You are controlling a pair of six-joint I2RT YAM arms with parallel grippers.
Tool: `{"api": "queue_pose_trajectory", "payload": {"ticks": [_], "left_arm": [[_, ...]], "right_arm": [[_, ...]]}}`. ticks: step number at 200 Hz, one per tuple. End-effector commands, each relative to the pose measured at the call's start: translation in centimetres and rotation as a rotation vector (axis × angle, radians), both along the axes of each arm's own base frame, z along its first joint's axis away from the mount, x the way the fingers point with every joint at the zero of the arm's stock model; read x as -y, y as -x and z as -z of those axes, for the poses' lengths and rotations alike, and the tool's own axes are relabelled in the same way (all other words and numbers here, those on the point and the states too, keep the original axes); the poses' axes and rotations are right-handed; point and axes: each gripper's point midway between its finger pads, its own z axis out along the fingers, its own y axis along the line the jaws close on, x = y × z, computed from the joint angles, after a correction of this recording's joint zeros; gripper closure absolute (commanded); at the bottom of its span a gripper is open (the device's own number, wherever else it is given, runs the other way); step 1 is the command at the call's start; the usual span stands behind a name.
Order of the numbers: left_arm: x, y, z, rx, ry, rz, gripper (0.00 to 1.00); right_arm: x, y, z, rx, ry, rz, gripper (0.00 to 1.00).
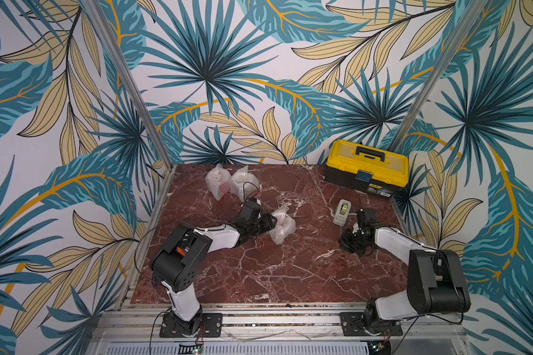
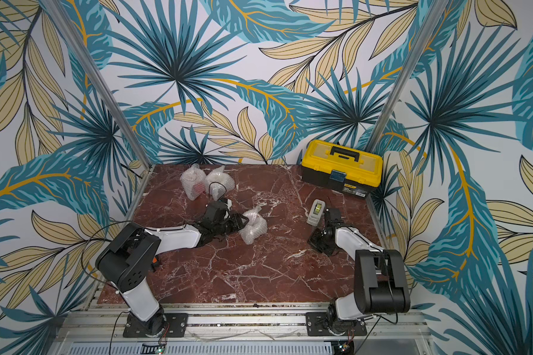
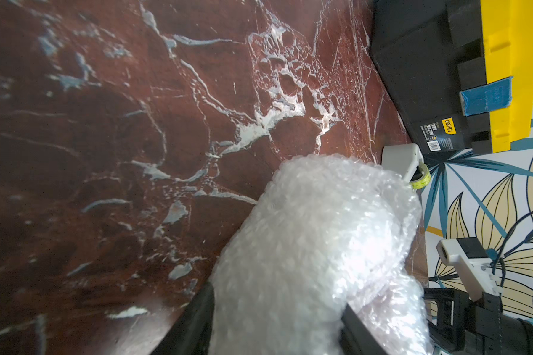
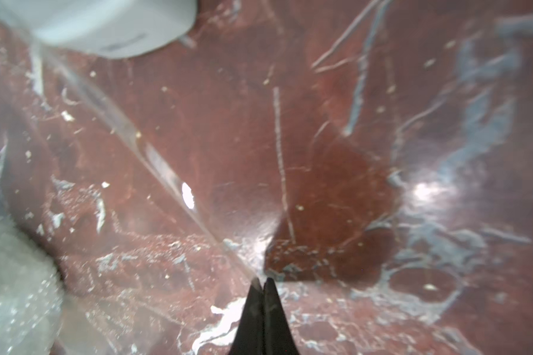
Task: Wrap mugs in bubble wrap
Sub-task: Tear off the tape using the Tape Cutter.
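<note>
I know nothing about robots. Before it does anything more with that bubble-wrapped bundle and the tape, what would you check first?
1. Wrapped bundle held between the left jaws: ok, one jaw sits on each side in the left wrist view.
2. Right jaws shut on the tape strip: ok, the clear strip ends at their tips.
3. Strip cut free of the tape dispenser: not ok, it runs right up to it.
4. Mug fully covered inside the held bundle: cannot tell, no mug shows through.
5. One back bundle and its neighbour lie apart from the held one: ok.
</note>
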Motion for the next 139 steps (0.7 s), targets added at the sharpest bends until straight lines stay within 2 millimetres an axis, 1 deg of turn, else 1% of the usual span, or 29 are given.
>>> {"api": "queue_pose_trajectory", "payload": {"ticks": [1,25,63,88,112,139], "left_arm": [[-2.5,3.9,6.7,-0.211,-0.16,0.005,0.45],[-2.5,3.9,6.8,-0.214,-0.162,0.007,0.45],[-2.5,3.9,6.9,-0.215,-0.163,0.006,0.45],[-2.6,3.9,6.9,-0.213,-0.166,0.003,0.46],[-2.5,3.9,6.8,-0.211,-0.166,0.004,0.45],[-2.6,3.9,6.7,-0.205,-0.169,0.004,0.46]], "right_arm": [[0.8,5.9,2.0,-0.262,0.06,0.023,1.0],[1.1,6.6,2.5,-0.315,0.082,0.013,1.0],[1.2,7.1,2.5,-0.344,0.085,0.006,1.0],[1.4,8.2,2.7,-0.393,0.097,0.015,1.0],[2.4,8.9,2.7,-0.448,0.154,0.019,1.0],[3.4,9.4,2.6,-0.471,0.214,0.027,1.0]]}}
